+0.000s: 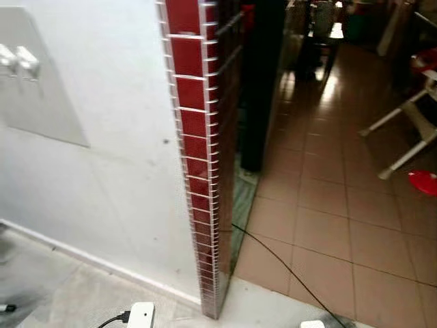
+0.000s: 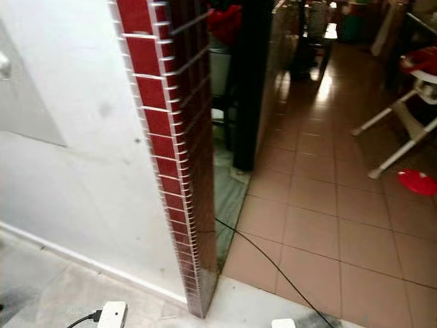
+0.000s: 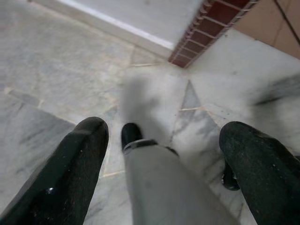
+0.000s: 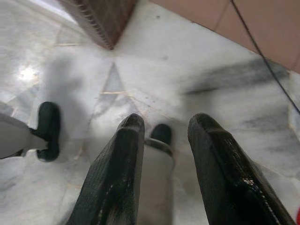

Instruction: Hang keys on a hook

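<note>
standing before a white wall [image 1: 102, 171], the robot looks down past its red-tiled corner edge [image 1: 194, 157], which runs from the top of the head view to the marble floor [image 3: 56, 65] near its feet. to the right of the corner a terracotta-tiled floor [image 1: 341, 225] stretches far into a room, crossed by a thin black cable [image 1: 280, 263]. high on the far left of the wall sits a pale grey panel [image 1: 41, 102] carrying two small white hooks [image 1: 19, 60]. a white power strip [image 1: 140, 316] lies near the base of the wall.

both arms hang low, pointed at the floor. the left tool [image 3: 161, 159] has its black fingers spread wide, with nothing between them but the robot's own leg and foot beyond. the right tool [image 4: 166, 154] has its fingers parted more narrowly, also holding nothing. no keys can be made out in these frames.

judging by the layout, the hooks lie up and to the left, so the left arm is the nearer one, and a turn toward the left looks necessary first.
</note>
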Available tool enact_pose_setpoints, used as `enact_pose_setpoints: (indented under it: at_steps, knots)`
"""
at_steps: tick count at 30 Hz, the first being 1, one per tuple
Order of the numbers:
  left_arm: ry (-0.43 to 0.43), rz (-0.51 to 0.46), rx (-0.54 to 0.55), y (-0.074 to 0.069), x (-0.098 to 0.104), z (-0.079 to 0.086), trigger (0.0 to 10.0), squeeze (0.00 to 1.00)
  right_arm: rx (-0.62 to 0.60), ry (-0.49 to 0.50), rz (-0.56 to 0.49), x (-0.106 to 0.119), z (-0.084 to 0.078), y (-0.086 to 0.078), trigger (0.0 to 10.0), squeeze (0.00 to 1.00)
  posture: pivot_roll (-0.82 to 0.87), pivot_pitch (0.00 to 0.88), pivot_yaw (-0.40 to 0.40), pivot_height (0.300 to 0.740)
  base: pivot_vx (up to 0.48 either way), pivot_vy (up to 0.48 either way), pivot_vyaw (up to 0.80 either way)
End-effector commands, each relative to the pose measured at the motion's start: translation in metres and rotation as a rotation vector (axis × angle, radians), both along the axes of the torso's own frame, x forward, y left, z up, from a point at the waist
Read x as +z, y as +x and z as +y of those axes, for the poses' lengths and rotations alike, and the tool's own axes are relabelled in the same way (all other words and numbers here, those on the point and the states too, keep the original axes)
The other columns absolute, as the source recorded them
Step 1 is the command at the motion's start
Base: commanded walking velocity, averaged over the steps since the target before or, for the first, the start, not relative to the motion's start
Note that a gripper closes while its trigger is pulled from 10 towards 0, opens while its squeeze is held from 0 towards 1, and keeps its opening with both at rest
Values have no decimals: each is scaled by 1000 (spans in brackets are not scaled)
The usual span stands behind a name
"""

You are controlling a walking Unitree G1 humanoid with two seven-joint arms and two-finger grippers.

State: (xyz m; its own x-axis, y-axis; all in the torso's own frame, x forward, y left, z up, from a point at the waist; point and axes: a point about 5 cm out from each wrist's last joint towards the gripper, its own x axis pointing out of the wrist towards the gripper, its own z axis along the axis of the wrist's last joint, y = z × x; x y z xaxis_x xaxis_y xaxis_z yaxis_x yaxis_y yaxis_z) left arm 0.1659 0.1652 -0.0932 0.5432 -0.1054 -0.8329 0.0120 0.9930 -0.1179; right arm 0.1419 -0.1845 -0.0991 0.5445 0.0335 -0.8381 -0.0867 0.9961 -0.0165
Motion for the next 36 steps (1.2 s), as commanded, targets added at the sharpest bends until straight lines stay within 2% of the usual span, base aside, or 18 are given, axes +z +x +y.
enact_pose_setpoints:
  at_steps: [1, 36]
  knots:
    - [7, 0, -1, 1, 1, 4, 10000, 0, 2, -2, -9, 1, 2, 2, 10000, 0, -14, 0, 27, 740, 0, 349, 0]
    - [5, 1, 3, 3, 1, 4, 10000, 0, 1, 1, -12, 1, 2, 4, 10000, 0, -18, 0, 27, 740, 0, 390, 0]
